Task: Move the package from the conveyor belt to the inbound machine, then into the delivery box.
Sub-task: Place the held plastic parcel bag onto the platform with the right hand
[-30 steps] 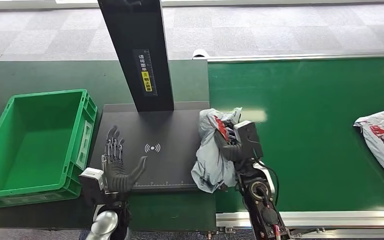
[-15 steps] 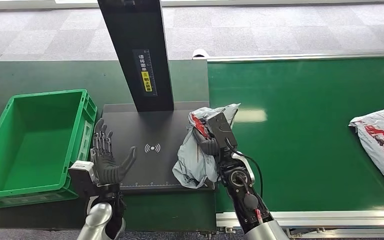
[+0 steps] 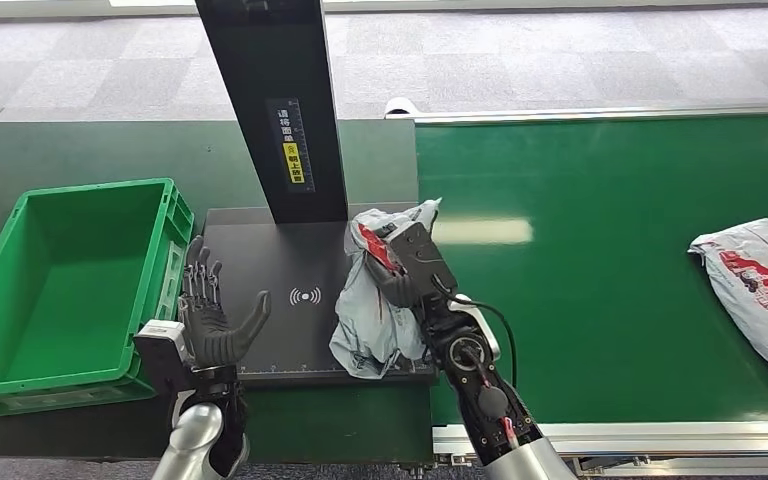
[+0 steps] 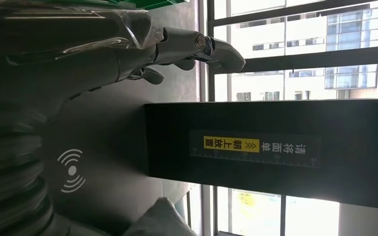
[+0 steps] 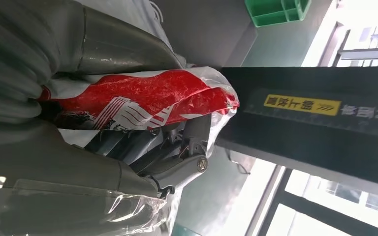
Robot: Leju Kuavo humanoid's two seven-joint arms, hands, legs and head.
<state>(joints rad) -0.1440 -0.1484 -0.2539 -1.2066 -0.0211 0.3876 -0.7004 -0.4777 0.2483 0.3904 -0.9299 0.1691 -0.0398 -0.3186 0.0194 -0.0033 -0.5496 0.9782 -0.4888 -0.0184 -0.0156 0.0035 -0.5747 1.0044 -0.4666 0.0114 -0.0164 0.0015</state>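
At frame centre the right robot hand grips the grey courier package by its crumpled top, so the bag hangs over the right part of the inbound machine's black scan plate, likely for reading. The left robot hand, lower left, is empty with fingers spread beside the green delivery box, probably waiting to receive it.

We cannot read the small print on the yellow label on the scanner post, whose top runs off the frame. The second package is cut by the right edge. The held package covers the right hand's fingers and part of the scanner plate. The left hand's arm leaves the bottom edge
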